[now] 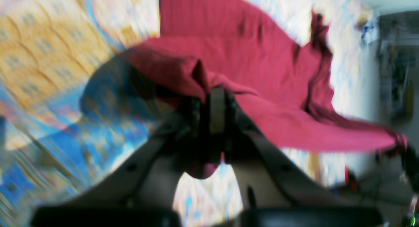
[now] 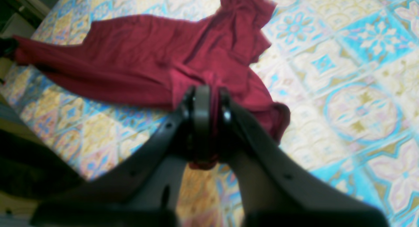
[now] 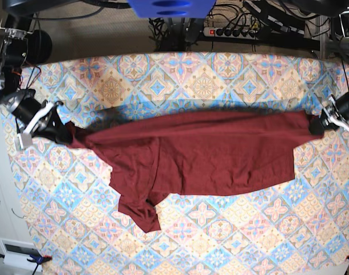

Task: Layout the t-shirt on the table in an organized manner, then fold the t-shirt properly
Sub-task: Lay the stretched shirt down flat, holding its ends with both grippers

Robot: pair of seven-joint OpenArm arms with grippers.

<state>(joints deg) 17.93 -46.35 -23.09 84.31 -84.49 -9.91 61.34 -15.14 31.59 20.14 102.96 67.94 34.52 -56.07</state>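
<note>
The dark maroon t-shirt (image 3: 209,154) hangs stretched across the middle of the table (image 3: 220,80), pulled taut along its upper edge between both grippers. My right gripper (image 3: 64,133), at the table's left side in the base view, is shut on a bunched corner of the t-shirt (image 2: 137,57); cloth pokes out between its fingers (image 2: 202,106). My left gripper (image 3: 314,123), at the right side, is shut on the opposite end of the t-shirt (image 1: 248,57), with fabric wrapped over its fingers (image 1: 216,109). A sleeve and the lower folds lie crumpled toward the front left.
A power strip (image 3: 231,31) and cables run behind the table's far edge, below a blue mount (image 3: 170,7). A white device (image 3: 17,255) sits off the table's front left corner. The arms reach in over the left and right table edges.
</note>
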